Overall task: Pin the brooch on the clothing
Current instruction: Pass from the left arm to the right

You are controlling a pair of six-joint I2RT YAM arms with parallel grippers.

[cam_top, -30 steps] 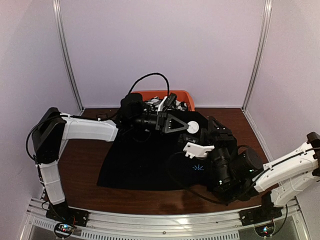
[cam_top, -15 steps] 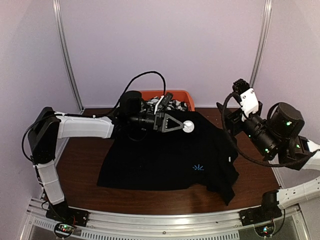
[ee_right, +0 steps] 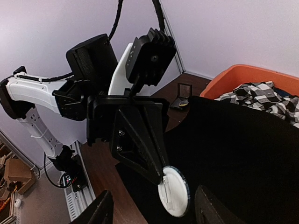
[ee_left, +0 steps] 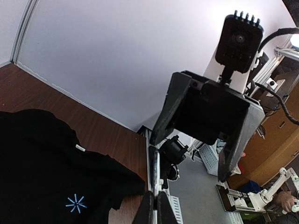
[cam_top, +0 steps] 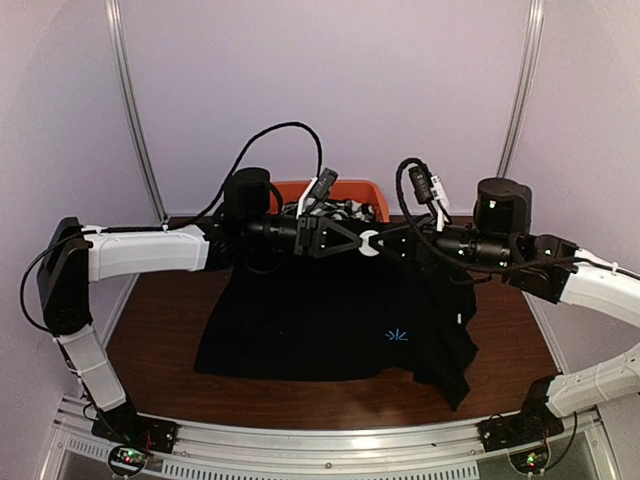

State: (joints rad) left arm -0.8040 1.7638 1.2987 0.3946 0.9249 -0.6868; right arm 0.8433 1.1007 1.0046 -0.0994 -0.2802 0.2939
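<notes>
Gripping brooch [cam_top: 370, 244], left pincer [cam_top: 360, 243] hovers above clothing [cam_top: 300, 320].

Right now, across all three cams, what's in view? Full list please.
shirt: 1, black with a blue starburst mark, spread on the table
brooch: 1, white, round, held above the shirt's far edge
bin: 1, orange, back of the table
fabrics: black-and-white checked, in the bin; count unclear
small object: 1, dark, on the table by the bin; can't tell what it is
table: 1, dark brown wood
left gripper: 1, black, shut on the brooch
right gripper: 1, black, open, facing the brooch
</notes>
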